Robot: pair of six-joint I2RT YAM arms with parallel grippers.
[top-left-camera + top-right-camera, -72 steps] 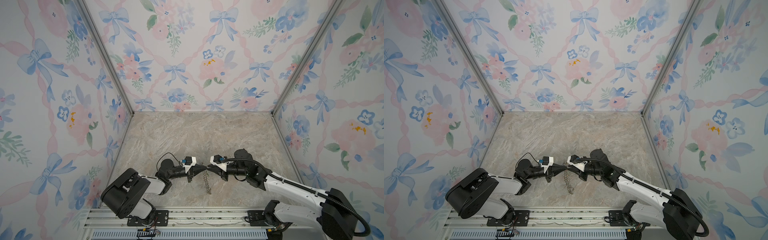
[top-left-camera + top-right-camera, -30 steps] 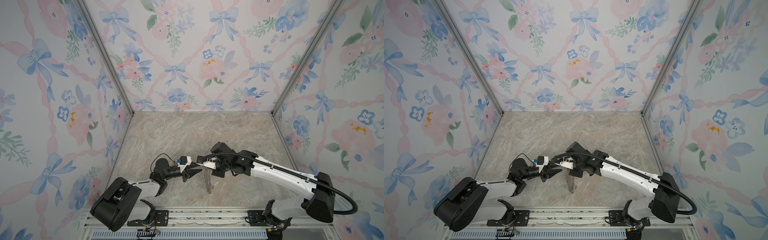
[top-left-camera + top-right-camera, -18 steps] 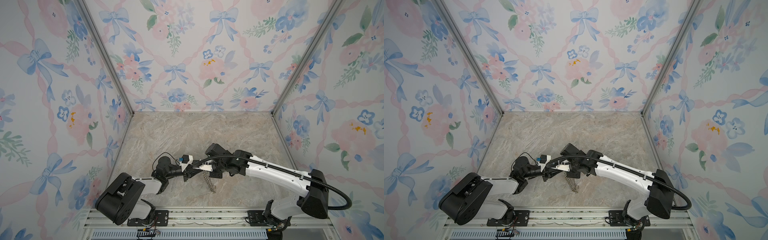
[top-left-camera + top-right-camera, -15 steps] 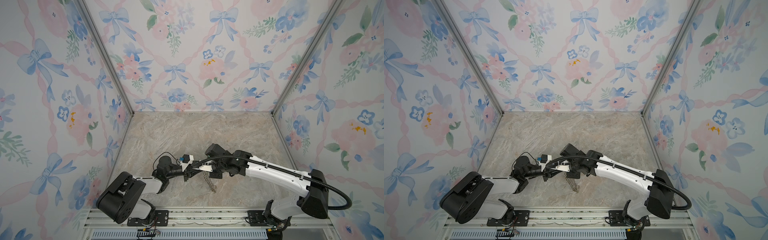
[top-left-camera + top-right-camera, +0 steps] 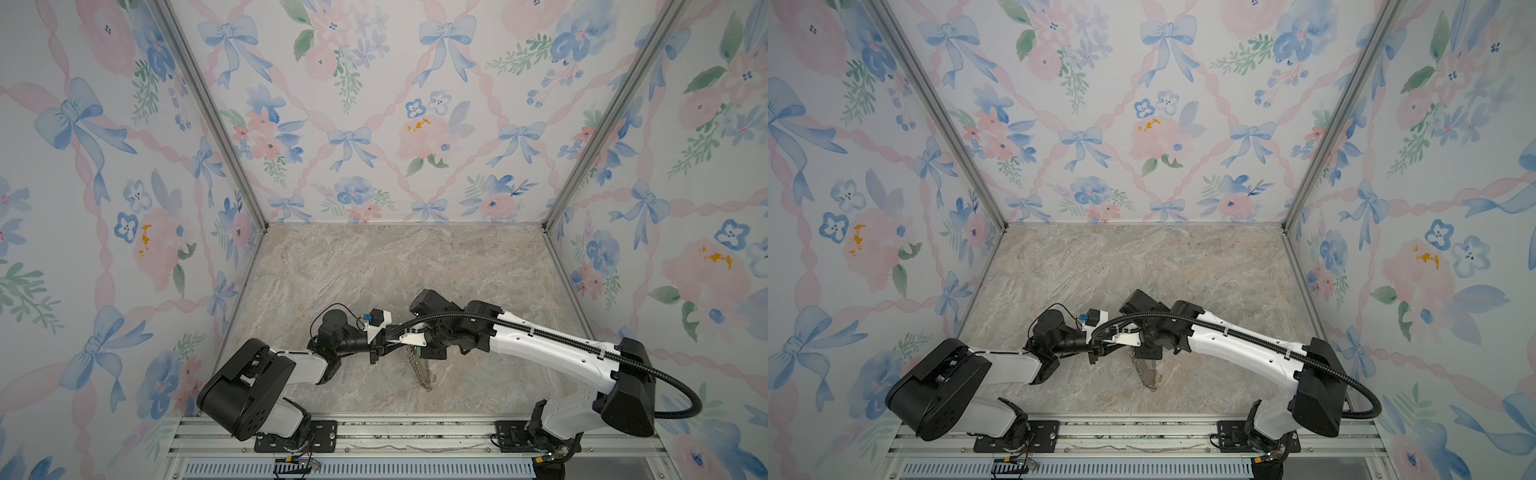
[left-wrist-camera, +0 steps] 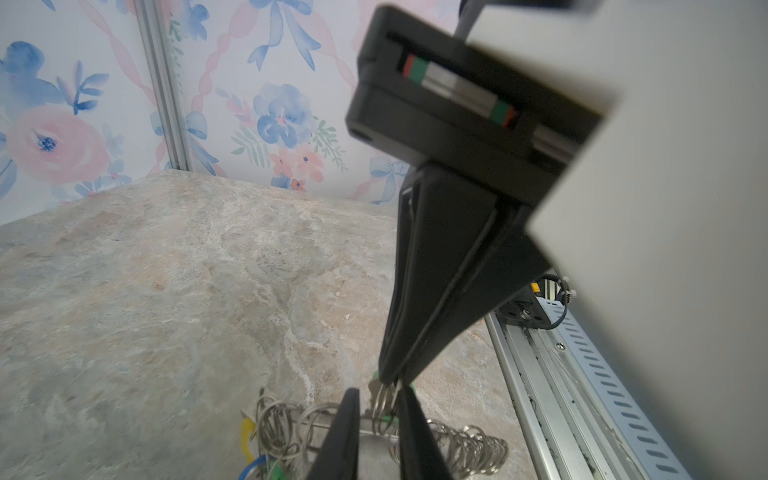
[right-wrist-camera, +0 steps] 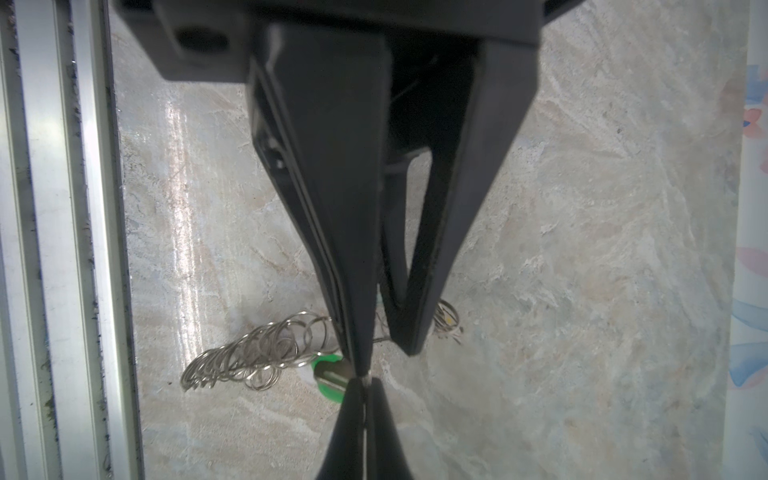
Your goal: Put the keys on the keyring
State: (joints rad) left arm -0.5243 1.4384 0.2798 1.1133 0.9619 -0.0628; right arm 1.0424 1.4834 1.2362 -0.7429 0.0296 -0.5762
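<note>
The right arm stretched over; the right end effector [image 7: 364,384] pinches the keyring [image 7: 249,351] still so the left end effector [image 6: 379,395], apart, can grab.

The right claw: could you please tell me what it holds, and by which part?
The right claw pinches a silver wire ring by its edge, right beside the green key.

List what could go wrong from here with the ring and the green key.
1. The right gripper pinches a wire ring with only its very tips. The ring could slip free, and the green key beside it could shift out of place.
2. The left gripper straddles that ring, jaws apart, close to those tips. Closing could bump them or knock the ring loose.
3. The keyring has its other rings bunched together nearby, and they may snag.
</note>
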